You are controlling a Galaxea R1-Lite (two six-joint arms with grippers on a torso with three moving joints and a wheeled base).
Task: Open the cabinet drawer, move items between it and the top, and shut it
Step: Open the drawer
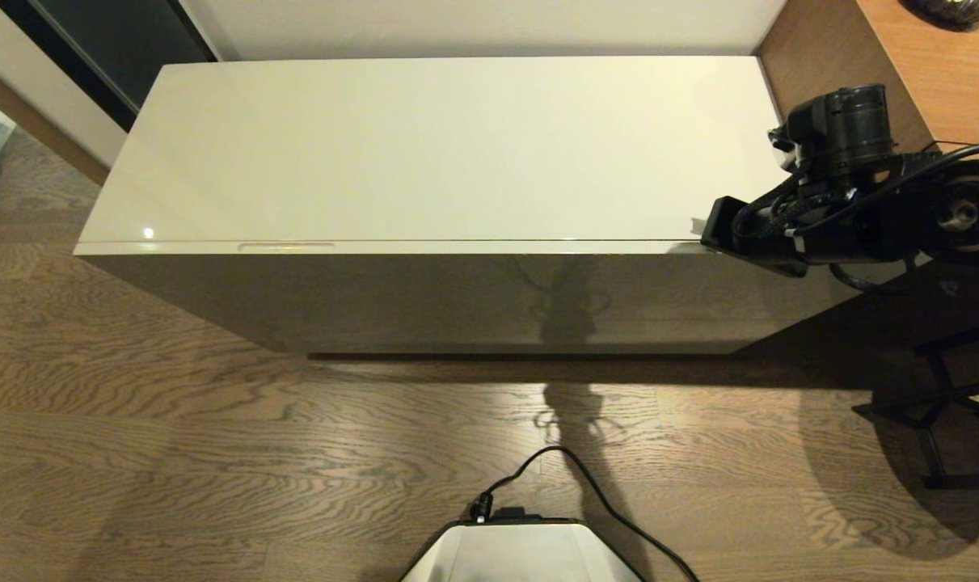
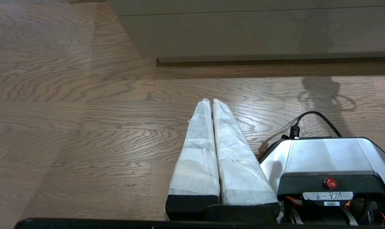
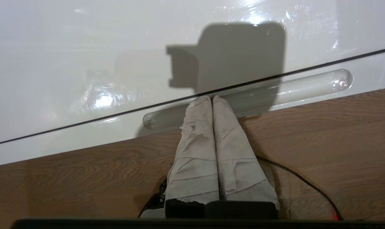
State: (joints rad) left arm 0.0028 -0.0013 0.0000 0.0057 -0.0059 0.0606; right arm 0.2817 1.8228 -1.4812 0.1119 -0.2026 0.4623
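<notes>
Seen from the head, the drawer (image 1: 489,246) is shut beneath the cream top (image 1: 449,145), its rim showing as a thin strip along the front edge with one slim recess (image 1: 287,246) toward nine o'clock. We see no bag on the top. Our right gripper (image 3: 212,97) hangs at the cabinet's three o'clock end; its padded fingers (image 3: 195,152) are pressed together, empty, tips over the second recess (image 3: 248,98), just short of the seam. Our left gripper (image 2: 211,101), also closed and empty, points at the wood floor (image 2: 68,127) beside the robot's base (image 2: 326,156).
</notes>
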